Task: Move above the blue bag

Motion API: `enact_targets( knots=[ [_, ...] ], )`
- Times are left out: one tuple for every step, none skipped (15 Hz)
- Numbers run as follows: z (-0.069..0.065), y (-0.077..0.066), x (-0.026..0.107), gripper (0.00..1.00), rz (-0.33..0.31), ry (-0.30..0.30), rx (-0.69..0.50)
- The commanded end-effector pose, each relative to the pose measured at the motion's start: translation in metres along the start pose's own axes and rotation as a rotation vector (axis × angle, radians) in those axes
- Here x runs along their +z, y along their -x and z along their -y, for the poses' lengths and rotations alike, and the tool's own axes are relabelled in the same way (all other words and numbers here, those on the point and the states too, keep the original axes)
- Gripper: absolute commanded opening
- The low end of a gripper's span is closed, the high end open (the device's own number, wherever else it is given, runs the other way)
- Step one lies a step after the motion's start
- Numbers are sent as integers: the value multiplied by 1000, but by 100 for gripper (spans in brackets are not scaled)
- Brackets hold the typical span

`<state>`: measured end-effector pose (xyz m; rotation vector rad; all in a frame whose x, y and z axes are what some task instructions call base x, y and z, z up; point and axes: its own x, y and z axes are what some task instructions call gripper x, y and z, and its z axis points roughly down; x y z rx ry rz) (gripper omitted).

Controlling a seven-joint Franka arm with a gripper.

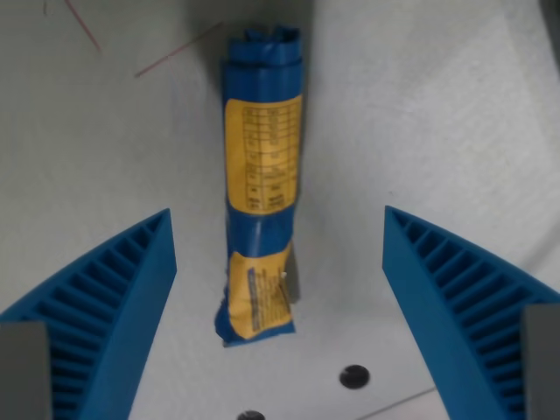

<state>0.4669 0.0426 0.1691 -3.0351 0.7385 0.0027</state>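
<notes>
Wrist view shows the gripper (278, 254) with its two ribbed blue fingers (122, 289) spread wide apart and holding nothing. The blue bag (261, 175), rolled up with yellow labels, lies on the grey table (437, 105) between them, running from near to far.

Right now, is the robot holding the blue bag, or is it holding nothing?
Nothing. The tool is open, with its two blue fingers wide apart on either side of the blue bag, which lies on the table untouched.
</notes>
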Motion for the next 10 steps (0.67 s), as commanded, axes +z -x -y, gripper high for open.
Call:
enact_targets(
  knots=[
    [8,0,6,100,-61,21,73],
    [9,0,8,100,-60,24,73],
    [10,-1,10,100,-59,26,70],
    [11,-1,11,100,-56,29,66],
    [11,-1,12,100,-54,33,61],
    [12,-1,12,100,-54,34,59],
    [12,-1,13,100,-53,36,58],
    [13,-1,13,100,-53,37,56],
    [13,-2,13,100,-52,38,55],
    [13,-2,13,100,-52,38,55]
  ],
)
